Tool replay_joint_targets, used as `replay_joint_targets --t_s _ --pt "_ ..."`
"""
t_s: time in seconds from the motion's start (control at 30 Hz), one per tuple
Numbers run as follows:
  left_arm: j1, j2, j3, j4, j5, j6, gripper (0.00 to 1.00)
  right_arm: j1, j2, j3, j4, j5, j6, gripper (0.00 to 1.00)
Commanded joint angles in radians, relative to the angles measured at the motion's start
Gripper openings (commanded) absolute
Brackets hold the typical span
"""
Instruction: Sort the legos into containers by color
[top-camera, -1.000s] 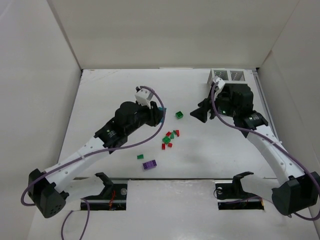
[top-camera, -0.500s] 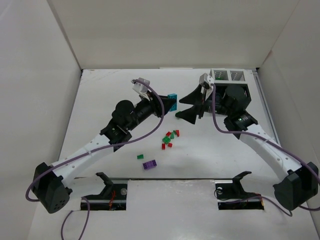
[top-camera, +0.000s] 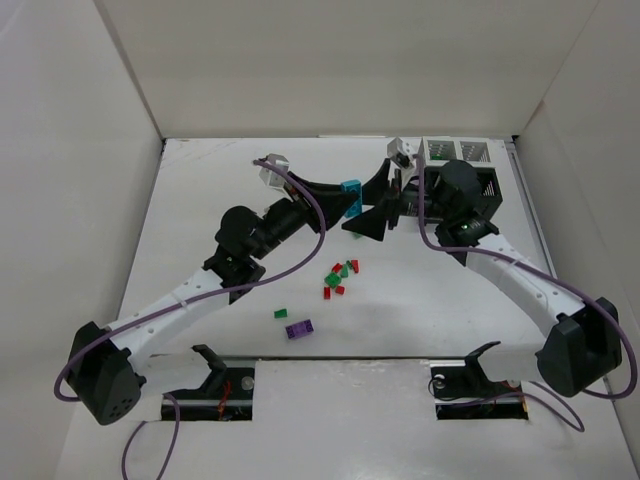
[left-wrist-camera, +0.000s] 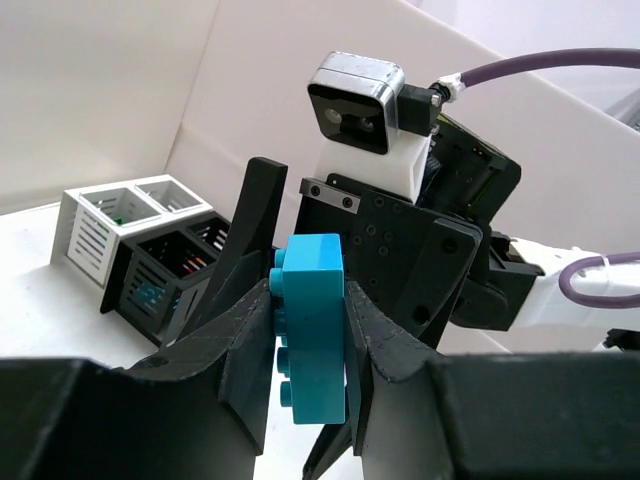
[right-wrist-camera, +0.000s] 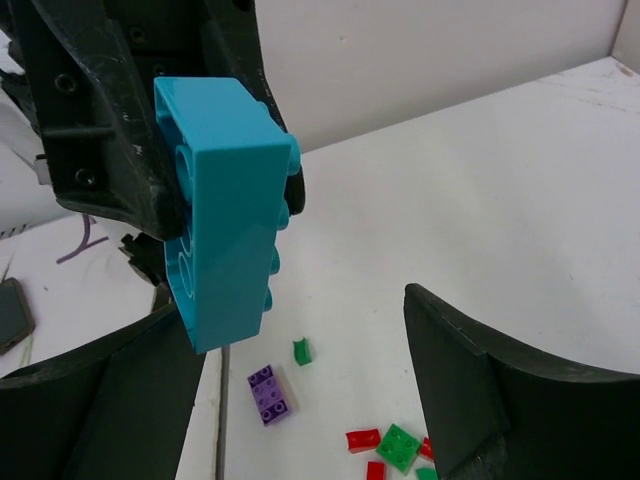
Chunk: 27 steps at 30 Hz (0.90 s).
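Over the last second we had raised the left gripper higher and swung it across to the right gripper, which had turned away from the containers to meet it in the air. The left gripper was clamped on the teal brick, held up between the two arms. The right gripper's jaws stood apart, not yet touching it. In the right wrist view the brick sat hard against one side of the gap, not centred. We judged that closing from there could push it askew in the left grip. A release before the right jaws bit could drop it among the loose legos below. The fingers of both grippers overlapped closely, so they could also clash.
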Motion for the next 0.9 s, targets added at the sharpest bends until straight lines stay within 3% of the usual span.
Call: replay_joint_targets --t_s 0.0,0.37,0.53,0.7,0.87 --pt "-0.004 -0.002 -0.001 0.089 0.035 0.001 0.0 0.008 -0.021 0.056 0.098 -0.07 0.023 0.81" --pt "-0.004 -0.011 -0.001 0.055 -0.017 0.048 0.0 -0.013 -0.058 0.056 0.098 -0.11 0.078 0.8" --pt "-0.004 -0.011 -0.001 0.055 0.015 0.048 0.0 -0.013 -0.049 0.065 0.098 -0.08 0.087 0.64" --pt "-0.014 -0.002 -0.001 0.055 0.037 0.048 0.0 -0.013 -0.026 0.096 0.098 -0.08 0.096 0.62" --pt "-0.023 -0.002 -0.012 0.055 0.026 0.048 0.0 -0.013 -0.016 0.106 0.098 -0.069 0.096 0.36"
